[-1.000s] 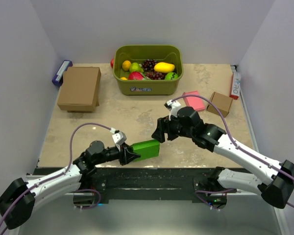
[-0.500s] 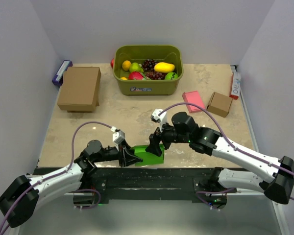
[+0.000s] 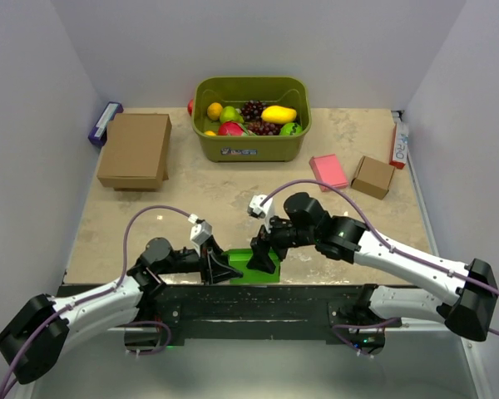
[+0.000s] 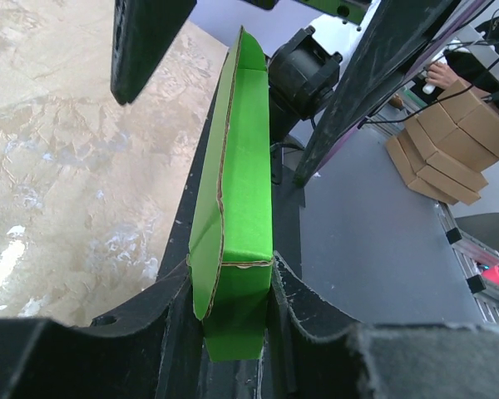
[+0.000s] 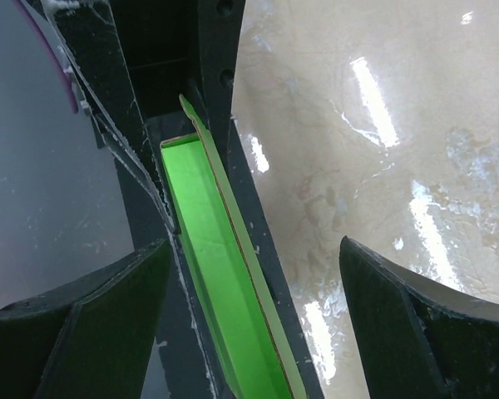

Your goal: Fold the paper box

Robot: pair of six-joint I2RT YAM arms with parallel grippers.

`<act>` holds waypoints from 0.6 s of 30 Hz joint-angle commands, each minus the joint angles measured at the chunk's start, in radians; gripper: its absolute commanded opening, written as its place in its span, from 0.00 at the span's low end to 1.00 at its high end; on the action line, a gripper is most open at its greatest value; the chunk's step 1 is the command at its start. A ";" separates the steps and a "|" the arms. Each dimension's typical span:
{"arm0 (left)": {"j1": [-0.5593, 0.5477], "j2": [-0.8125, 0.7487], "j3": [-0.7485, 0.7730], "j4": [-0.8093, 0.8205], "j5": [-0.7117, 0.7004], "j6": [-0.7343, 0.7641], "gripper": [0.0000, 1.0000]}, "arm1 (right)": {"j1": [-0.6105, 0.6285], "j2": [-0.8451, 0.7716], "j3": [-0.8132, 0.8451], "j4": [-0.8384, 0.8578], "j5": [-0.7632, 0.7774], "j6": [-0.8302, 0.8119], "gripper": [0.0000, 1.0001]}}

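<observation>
At the near edge of the surface (image 3: 233, 187), we see the green paper box (image 4: 243, 166) pinched at one end.
On the left, our left claw (image 3: 219, 268) is clenched on one end of the box, holding it on its thin edge over the dark strip (image 3: 316, 291) along the surface's front; to the right, our right claw (image 3: 263, 256) stands released, its two fingers (image 5: 116, 324) spread wide on either side of the box's open far end.
</observation>
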 commanded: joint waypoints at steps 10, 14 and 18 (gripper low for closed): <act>0.007 -0.019 -0.001 0.025 0.000 -0.002 0.08 | 0.006 0.022 0.026 -0.060 -0.087 -0.041 0.50; 0.007 -0.027 0.017 -0.028 -0.028 0.005 0.10 | 0.005 0.022 0.026 -0.063 -0.069 -0.042 0.43; 0.007 -0.047 0.033 -0.067 -0.068 0.009 0.26 | 0.006 0.019 0.023 -0.064 -0.053 -0.045 0.37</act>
